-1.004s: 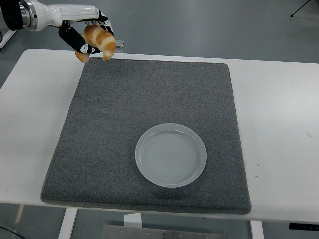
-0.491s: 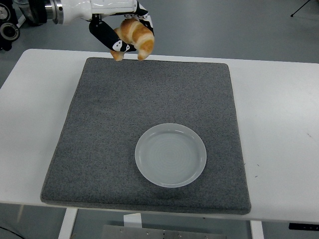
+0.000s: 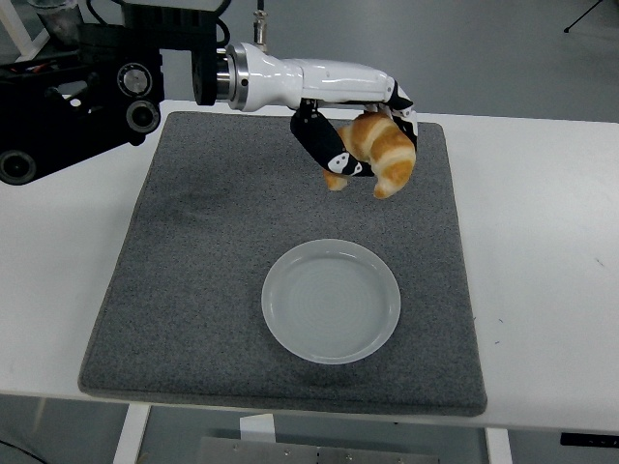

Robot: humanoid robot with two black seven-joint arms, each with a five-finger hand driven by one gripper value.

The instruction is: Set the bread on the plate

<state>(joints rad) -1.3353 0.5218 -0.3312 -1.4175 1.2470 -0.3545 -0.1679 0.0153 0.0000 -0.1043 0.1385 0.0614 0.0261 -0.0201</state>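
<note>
Bread (image 3: 380, 153) sits clamped in my left hand (image 3: 360, 143), fingers curled around it, held above the grey mat (image 3: 193, 251), beyond the empty plate (image 3: 331, 301).

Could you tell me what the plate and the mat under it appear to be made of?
The plate looks like translucent frosted plastic: the grey shows faintly through it. The mat looks like dark grey felt or short-pile carpet, with a fuzzy matte surface and soft edges.

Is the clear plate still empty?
Empty. The plate holds nothing; the croissant is in the left hand, above the grey mat.
</note>
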